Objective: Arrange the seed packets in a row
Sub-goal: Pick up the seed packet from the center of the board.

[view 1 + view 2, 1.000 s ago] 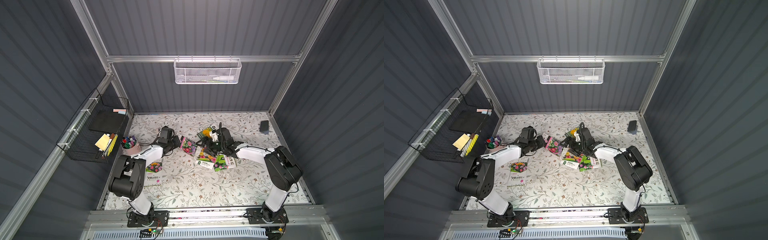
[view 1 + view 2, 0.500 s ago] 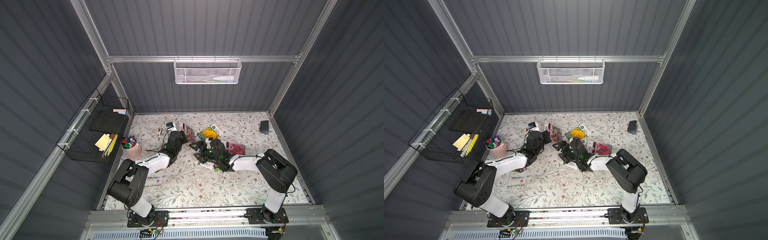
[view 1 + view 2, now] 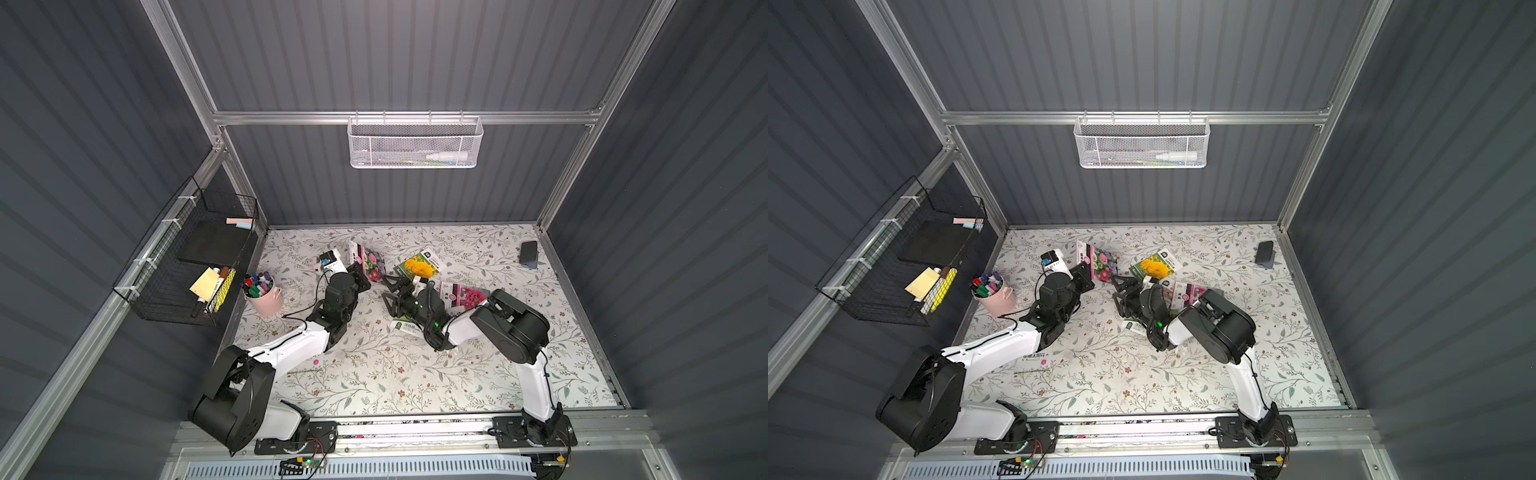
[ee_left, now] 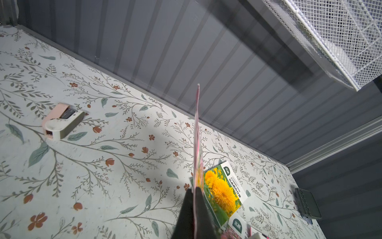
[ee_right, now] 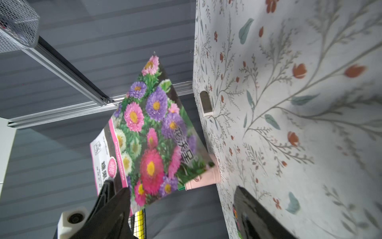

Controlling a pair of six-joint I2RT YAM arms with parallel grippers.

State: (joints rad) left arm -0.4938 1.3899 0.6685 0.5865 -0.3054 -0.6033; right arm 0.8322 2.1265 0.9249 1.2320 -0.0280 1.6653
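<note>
Grip on the left: the left gripper [image 4: 195, 191] is closed on one edge of the mixed-flower packet [image 5: 148, 132] and holds it off the table [image 3: 415, 386]. The left wrist view sees this packet edge-on, standing up from between the fingers. In both top views it sits toward the back of the table, left of centre.

The right gripper [image 3: 390, 289] holds nothing. Its jaws are spread wide and point toward the held packet, just beside it but not touching.

The sunflower packet [image 3: 422, 266] lies flat behind the right gripper. The pink-flower packet [image 3: 463, 295] lies flat next to the right arm [image 3: 505, 328]. A green-labelled packet [image 3: 405, 326] shows partly from under that arm. In a top view, a fifth packet [image 3: 1036, 359] lies under the left arm [image 3: 1000, 349], mostly covered.

A pink cup [image 3: 264, 297] of markers stands at the table's left edge.
</note>
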